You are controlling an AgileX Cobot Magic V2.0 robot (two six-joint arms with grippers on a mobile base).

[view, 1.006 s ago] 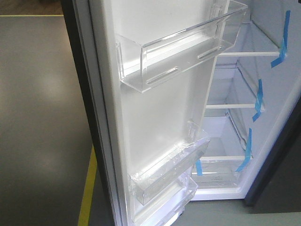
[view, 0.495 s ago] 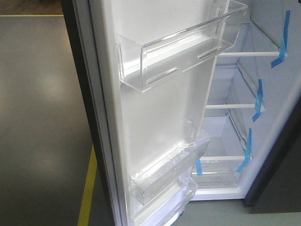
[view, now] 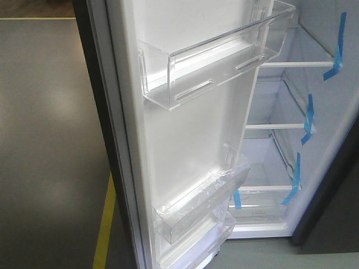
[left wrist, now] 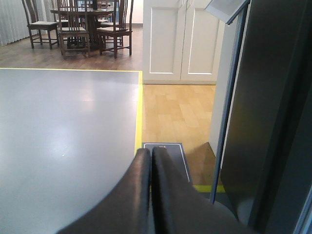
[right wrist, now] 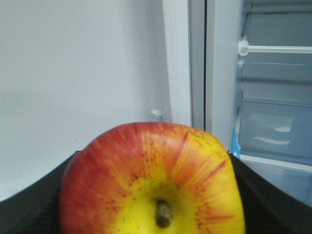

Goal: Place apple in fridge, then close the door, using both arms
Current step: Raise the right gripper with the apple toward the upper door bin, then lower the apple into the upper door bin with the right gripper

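glossy round apple point(right wrist: 151, 180) (red, yellow-crowned)

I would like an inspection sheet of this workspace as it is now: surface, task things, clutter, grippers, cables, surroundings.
Surface: grey floor, yellow line.
Job's things: apple red and yellow, stem toward the wrist camera; fridge open, white shelves, blue tape; door open, clear bins on its lining.
Clutter: nothing seen.
Grippers: left gripper shut, empty; right gripper shut on the apple.
Cables: nothing seen.
Surroundings: chairs, white cabinets, wood floor.
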